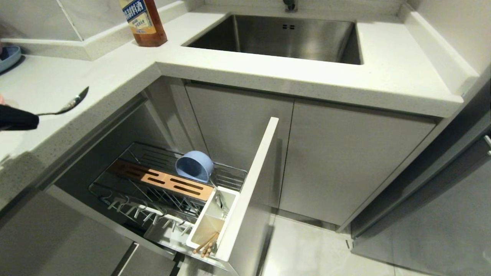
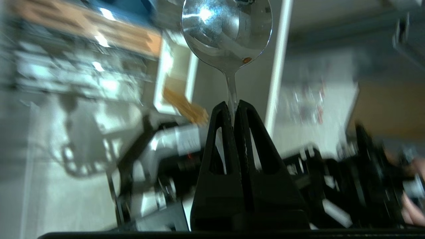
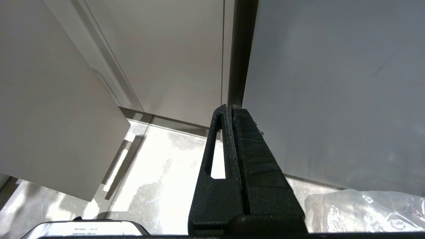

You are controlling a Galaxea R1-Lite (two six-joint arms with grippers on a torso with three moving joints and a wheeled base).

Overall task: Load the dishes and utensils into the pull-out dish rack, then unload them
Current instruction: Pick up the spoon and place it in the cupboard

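At the far left of the head view my left gripper (image 1: 36, 115) is shut on the handle of the silver spoon (image 1: 73, 102), held above the white counter. In the left wrist view the spoon (image 2: 227, 31) sticks out beyond the closed gripper (image 2: 233, 105), bowl outward. Below, the pull-out dish rack (image 1: 115, 191) stands open, with the light-blue bowl (image 1: 194, 166) tipped on its side behind the wooden strip (image 1: 161, 179). The chopsticks (image 1: 206, 244) stand in the white utensil cup (image 1: 213, 222). My right gripper (image 3: 229, 107) hangs shut and empty near the cabinet doors. Only the edge of the plate is in view, and no fork is clearly seen.
A steel sink (image 1: 280, 38) is set in the counter (image 1: 268, 73) at the back, with a brown bottle (image 1: 144, 21) at its left. A blue dish edge (image 1: 8, 57) shows at the far left. The rack's pale front panel (image 1: 251, 184) stands out over the floor.
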